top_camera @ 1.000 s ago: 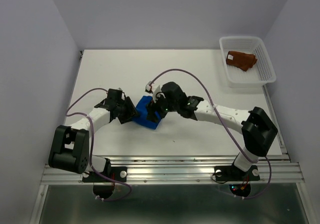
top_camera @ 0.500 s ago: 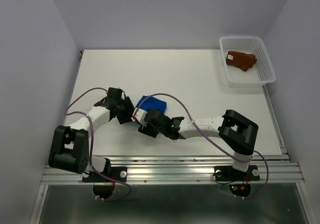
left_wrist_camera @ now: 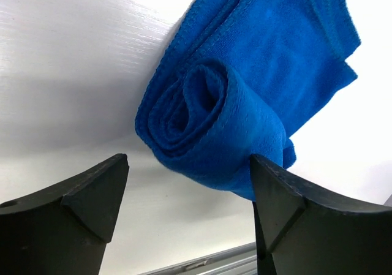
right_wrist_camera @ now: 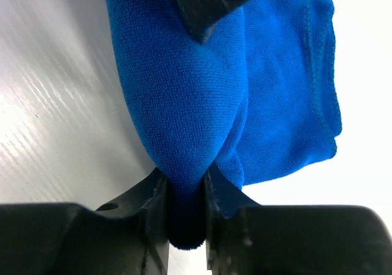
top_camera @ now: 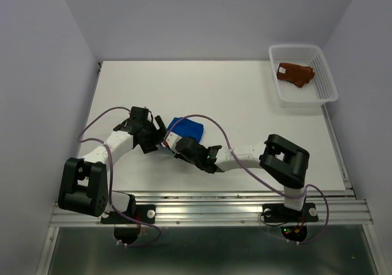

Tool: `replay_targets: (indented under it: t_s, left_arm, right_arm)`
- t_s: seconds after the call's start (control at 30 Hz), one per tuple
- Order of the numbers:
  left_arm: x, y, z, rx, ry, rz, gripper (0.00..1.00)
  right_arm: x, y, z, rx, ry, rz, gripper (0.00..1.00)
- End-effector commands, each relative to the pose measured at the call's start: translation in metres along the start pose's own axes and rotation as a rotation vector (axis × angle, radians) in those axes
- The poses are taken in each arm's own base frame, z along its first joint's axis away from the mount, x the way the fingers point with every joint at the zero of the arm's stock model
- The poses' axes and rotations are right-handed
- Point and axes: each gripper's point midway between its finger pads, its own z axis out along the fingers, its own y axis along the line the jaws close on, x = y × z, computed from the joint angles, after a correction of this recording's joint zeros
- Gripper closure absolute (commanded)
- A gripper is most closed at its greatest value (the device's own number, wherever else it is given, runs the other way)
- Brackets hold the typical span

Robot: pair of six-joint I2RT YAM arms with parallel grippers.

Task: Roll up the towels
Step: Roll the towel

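Note:
The blue towel (top_camera: 188, 128) lies left of the table's middle, partly rolled, with its rolled end (left_wrist_camera: 205, 119) facing the left wrist camera and a flat tail behind it. My left gripper (top_camera: 157, 131) stands open at the roll's left end, with its fingers (left_wrist_camera: 288, 207) either side of the roll and not pressing it. From the near side, my right gripper (right_wrist_camera: 185, 207) is shut on a pinched fold of the blue towel (right_wrist_camera: 184, 103). The rust-brown towel (top_camera: 295, 74) lies bunched in the basket.
A white mesh basket (top_camera: 303, 100) sits at the back right corner. Purple cables loop over both arms (top_camera: 202, 119). A metal rail (top_camera: 208, 195) runs along the table's near edge, on the near side of the right arm.
My right arm swung from above the towel down to its near side and closed on a fold of it. My left gripper opened wider around the roll.

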Motion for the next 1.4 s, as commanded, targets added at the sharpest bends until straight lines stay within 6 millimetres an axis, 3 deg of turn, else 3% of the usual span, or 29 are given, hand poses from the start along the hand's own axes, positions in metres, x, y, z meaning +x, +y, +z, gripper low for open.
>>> replay_targets:
  t_s: [0.0, 0.23, 0.4, 0.63, 0.8, 1.0, 1.17, 1.37]
  left_arm:
    - [-0.014, -0.018, -0.024, 0.055, -0.067, 0.021, 0.07]
    - [-0.011, -0.019, -0.038, 0.077, -0.101, 0.015, 0.05]
    - [-0.014, -0.019, -0.049, 0.093, -0.148, 0.004, 0.01]
    - [-0.006, -0.016, -0.051, 0.095, -0.135, 0.003, 0.01]
    - [0.002, -0.011, -0.049, 0.104, -0.129, -0.003, 0.01]
    - [0.004, -0.023, -0.041, 0.181, -0.108, 0.000, 0.01]
    - [-0.001, -0.029, -0.036, 0.200, -0.108, 0.001, 0.01]
    - [0.004, -0.022, -0.015, 0.153, -0.057, 0.006, 0.01]
  right_arm:
    - [-0.018, 0.007, -0.019, -0.055, -0.050, 0.148, 0.80]
    - [-0.037, 0.038, -0.045, -0.278, -0.013, 0.356, 0.81]
    - [-0.044, 0.031, -0.050, -0.363, -0.003, 0.528, 0.80]
    - [-0.057, 0.027, -0.055, -0.665, 0.055, 0.791, 0.80]
    - [-0.046, 0.015, -0.049, -0.771, 0.134, 0.976, 0.80]
    - [-0.046, 0.024, -0.055, -0.963, 0.191, 1.091, 0.80]
    - [-0.033, 0.012, -0.043, -0.933, 0.217, 1.182, 0.77]
    - [-0.009, 0.016, -0.033, -0.910, 0.288, 1.255, 0.72]
